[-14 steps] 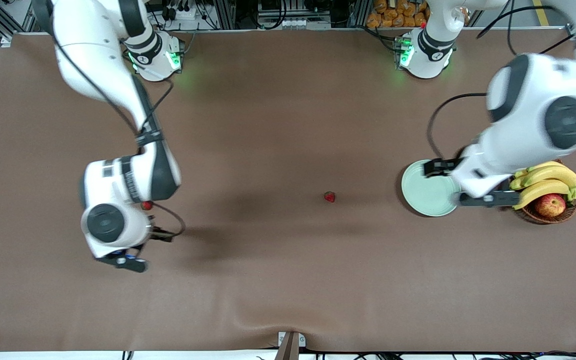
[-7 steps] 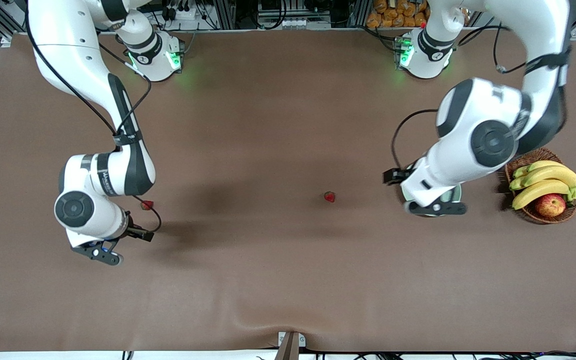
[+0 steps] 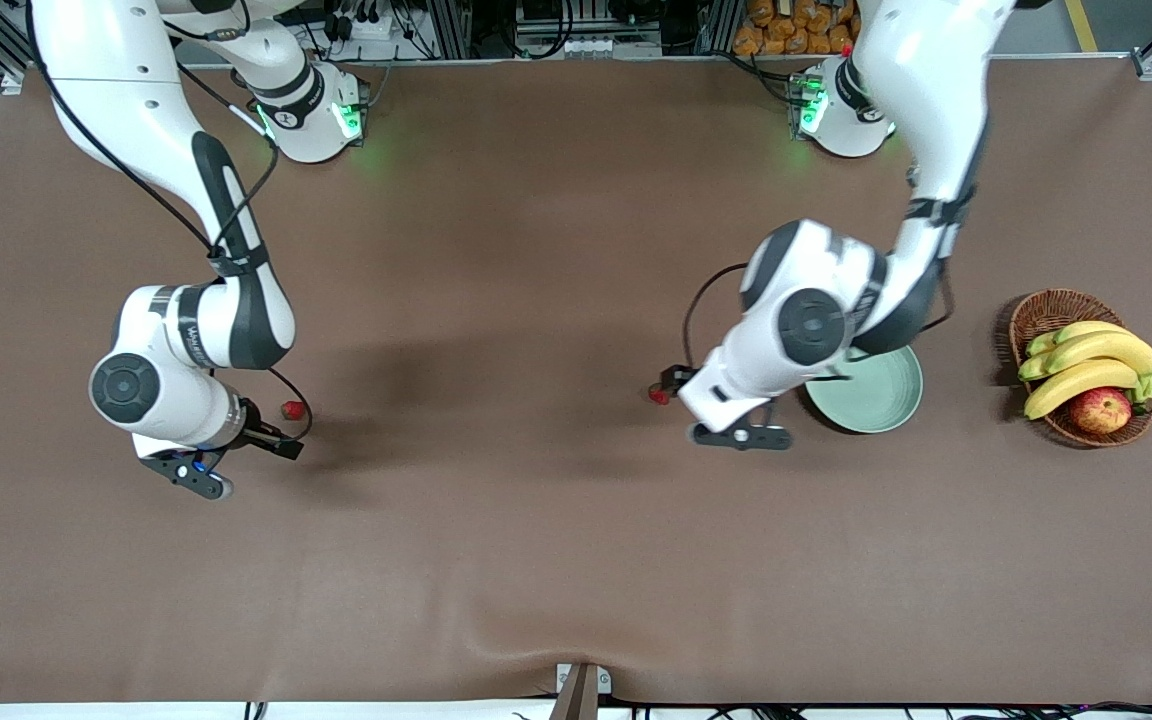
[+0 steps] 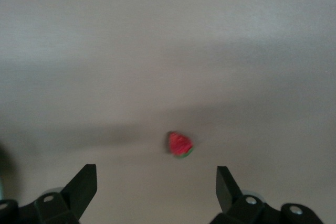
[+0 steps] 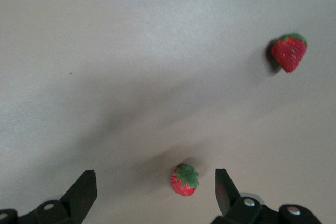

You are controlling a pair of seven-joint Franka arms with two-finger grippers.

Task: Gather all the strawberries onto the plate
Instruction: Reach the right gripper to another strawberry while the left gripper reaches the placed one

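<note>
- Front view: the left gripper (image 3: pixel 711 415) hangs over the brown table cover (image 3: pixel 536 560) just beside the round pale mint-green plate (image 3: pixel 881 395), a small red strawberry with a green top (image 3: pixel 657 396) at its wrist; the right gripper (image 3: pixel 204 462) is near the right arm's end, beside another small red strawberry (image 3: pixel 289 410); a brown wicker basket of bananas and an apple (image 3: pixel 1086 375) sits toward the left arm's end
- Left wrist view: black fingers (image 4: pixel 81 187) spread wide, empty, one berry lying ahead between them
- Right wrist view: black fingers (image 5: pixel 84 190) spread wide, empty; one berry lies between them, a third strawberry (image 5: pixel 289 52) well apart
</note>
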